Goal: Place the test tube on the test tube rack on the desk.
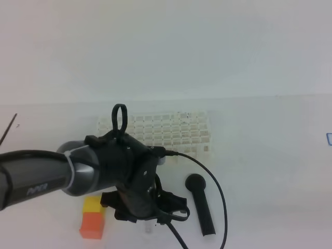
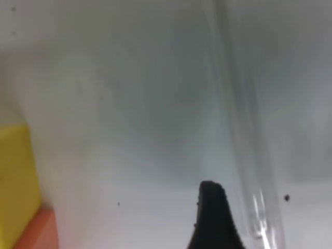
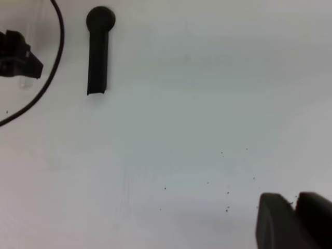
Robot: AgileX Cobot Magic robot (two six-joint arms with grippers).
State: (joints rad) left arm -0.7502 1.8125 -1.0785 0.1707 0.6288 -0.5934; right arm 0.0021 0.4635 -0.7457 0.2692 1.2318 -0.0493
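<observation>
Left wrist: left fingers point(image 2: 212, 218) beside test tube point(image 2: 244, 155), spread unclear | right fingers point(image 3: 293, 218) nearly closed, empty

- Left arm point(image 1: 46, 179): dark grey tube, pale lettering, silver band at the joint.
- Wrist housing point(image 1: 127, 166): black, angular.
- Black cable point(image 1: 215, 192) loops from the housing.
- Black ring point(image 1: 120, 116) on top.

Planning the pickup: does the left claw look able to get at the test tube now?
Probably yes. The left claw hangs low over the desk, and the tube lies bare just beside its fingertip, nothing between.
</observation>
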